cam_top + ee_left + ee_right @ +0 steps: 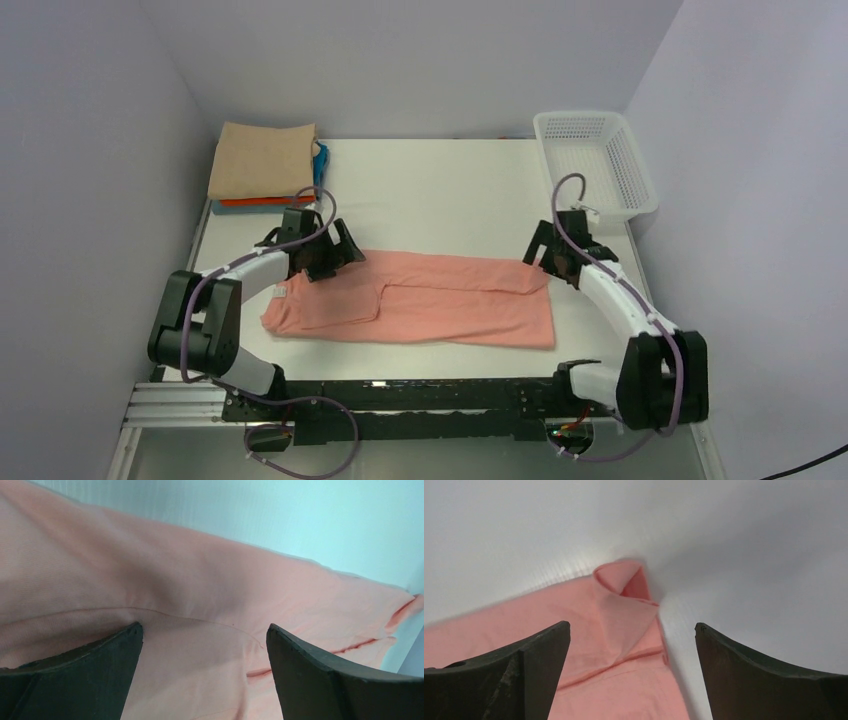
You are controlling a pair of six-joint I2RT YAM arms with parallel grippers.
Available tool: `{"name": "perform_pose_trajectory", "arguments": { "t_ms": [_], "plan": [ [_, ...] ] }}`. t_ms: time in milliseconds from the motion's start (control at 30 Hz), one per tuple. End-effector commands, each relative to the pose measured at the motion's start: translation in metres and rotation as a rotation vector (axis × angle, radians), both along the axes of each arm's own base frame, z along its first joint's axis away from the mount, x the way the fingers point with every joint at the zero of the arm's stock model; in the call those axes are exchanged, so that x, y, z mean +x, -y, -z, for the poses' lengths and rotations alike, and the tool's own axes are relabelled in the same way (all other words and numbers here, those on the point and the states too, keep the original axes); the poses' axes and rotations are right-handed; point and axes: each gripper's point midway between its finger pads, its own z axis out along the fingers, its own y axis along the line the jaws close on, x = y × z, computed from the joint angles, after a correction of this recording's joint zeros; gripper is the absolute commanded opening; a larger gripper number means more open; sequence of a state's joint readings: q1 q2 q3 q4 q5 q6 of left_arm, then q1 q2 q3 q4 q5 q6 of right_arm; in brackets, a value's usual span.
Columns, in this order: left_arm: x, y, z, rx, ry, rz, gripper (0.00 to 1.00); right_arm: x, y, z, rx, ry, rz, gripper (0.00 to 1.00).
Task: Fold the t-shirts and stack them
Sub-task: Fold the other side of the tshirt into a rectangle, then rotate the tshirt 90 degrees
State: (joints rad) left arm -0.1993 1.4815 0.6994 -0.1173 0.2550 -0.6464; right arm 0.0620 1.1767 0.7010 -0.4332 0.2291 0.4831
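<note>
Pink shirt (420, 300) lies at table (450, 190) centre. Left end effector (202, 630) open at its 10 o'clock corner, right end effector (631, 630) open over the curled 2 o'clock corner. Grab one layer only and your fold skews.

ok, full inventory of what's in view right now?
spread t-shirt: 1, salmon-pink, flat across the middle of the table, between the two grippers
tan folded shirt: 1, tan, top of the stack at the far-left corner
orange-red folded shirt: 1, orange-red, edge showing under the tan one
blue folded shirt: 1, blue, sliver at the stack's right side; cannot tell its layer
basket: 1, white plastic mesh, far-right corner
table: 1, white, under everything
left gripper: 1, black fingers, open, over the spread shirt's far-left edge
right gripper: 1, black fingers, open, over the spread shirt's far-right corner, which is curled up
</note>
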Motion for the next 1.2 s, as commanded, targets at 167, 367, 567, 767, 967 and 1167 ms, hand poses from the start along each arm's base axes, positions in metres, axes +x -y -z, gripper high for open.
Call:
{"name": "perform_pose_trajectory", "arguments": {
  "t_ms": [167, 367, 567, 767, 967, 1167],
  "plan": [
    [-0.011, -0.030, 0.033, 0.139, -0.109, -0.038, 0.99, 0.018, -0.016, 0.039, -0.133, -0.211, -0.094, 0.78],
    [-0.012, -0.039, 0.036, 0.128, -0.120, -0.064, 0.99, 0.010, 0.012, 0.043, -0.236, -0.278, 0.076, 0.42],
    [-0.013, -0.038, 0.037, 0.108, -0.125, -0.065, 0.99, -0.007, 0.043, 0.042, -0.190, -0.278, 0.226, 0.36],
    [-0.014, -0.038, 0.039, 0.092, -0.139, -0.065, 0.99, -0.014, 0.050, 0.037, 0.037, -0.157, 0.259, 0.56],
    [-0.013, -0.039, 0.037, 0.095, -0.142, -0.070, 1.00, -0.007, 0.046, 0.026, 0.274, -0.026, 0.216, 0.55],
    [-0.005, -0.025, 0.031, 0.021, -0.122, -0.042, 0.99, 0.019, -0.008, -0.003, 0.484, 0.121, -0.113, 0.65]
  ]
}}
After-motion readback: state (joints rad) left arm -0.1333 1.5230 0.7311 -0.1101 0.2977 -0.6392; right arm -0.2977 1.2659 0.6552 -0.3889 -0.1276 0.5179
